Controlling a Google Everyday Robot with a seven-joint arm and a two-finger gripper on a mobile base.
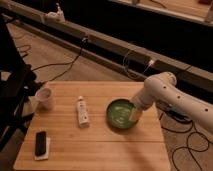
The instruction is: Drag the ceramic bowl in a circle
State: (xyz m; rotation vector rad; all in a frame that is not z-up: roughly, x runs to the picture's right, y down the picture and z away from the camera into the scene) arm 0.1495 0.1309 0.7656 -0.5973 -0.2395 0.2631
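Hanging with its jaws spread apart, the gripper (134, 114) is poised over the edge of the ceramic bowl (118, 112), on the side facing away from the white cup (45, 98). One pale finger is pointing down from above the rim, though whether it is touching the glaze cannot be told. The white arm (159, 89) is bending in from beyond the table's right side to place it there. The bowl is resting upright on the wooden table (100, 150), right of centre and near the right edge. A small tube (82, 111) is lying just beside it toward the cup, and a dark flat device (41, 142) is lying on a pale pad near the front left corner, well apart. Judging by this scene, the task is standing at its opening: the claw is lining up on the rim, nothing is clamped, and the whole circle is waiting to be dragged. The bare wood around the bowl is looking roomy enough for a loop, with the tube and the table's edge bounding it on either side.
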